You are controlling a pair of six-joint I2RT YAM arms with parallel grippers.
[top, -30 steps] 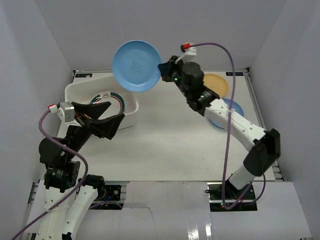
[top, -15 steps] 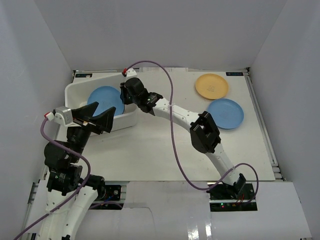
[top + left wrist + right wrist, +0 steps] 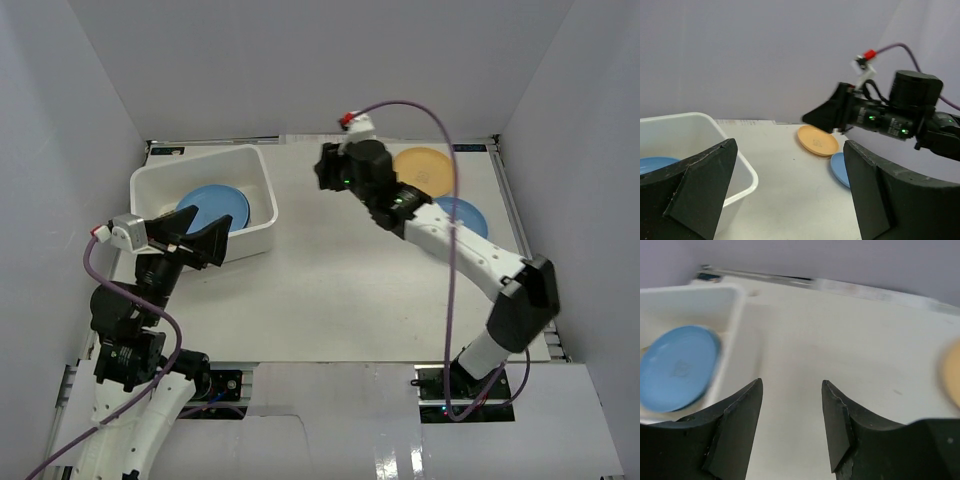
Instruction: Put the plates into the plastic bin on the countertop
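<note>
Blue plate (image 3: 213, 207) lies in the bin (image 3: 200, 160), ahead and left of the right gripper (image 3: 322, 168), whose jaws stand apart, empty. Orange plate (image 3: 425, 170) and second blue plate (image 3: 470, 213) lie on the countertop (image 3: 330, 290) behind it. Left gripper (image 3: 790, 150), spread and empty, hovers by the bin's near wall

1. Flat white rectangular worktop (image 3: 330, 290), metal rails (image 3: 505, 190) along the edges, white walls around.
2. White plastic bin (image 3: 245, 240), standing at the far left corner.
3. Orange-tan plate (image 3: 425, 165), lying flat at the far right, near the back rail.
4. Blue plate (image 3: 470, 218), lying flat just beside the orange-tan plate on its near side, partly hidden behind the right arm (image 3: 470, 250).
</note>
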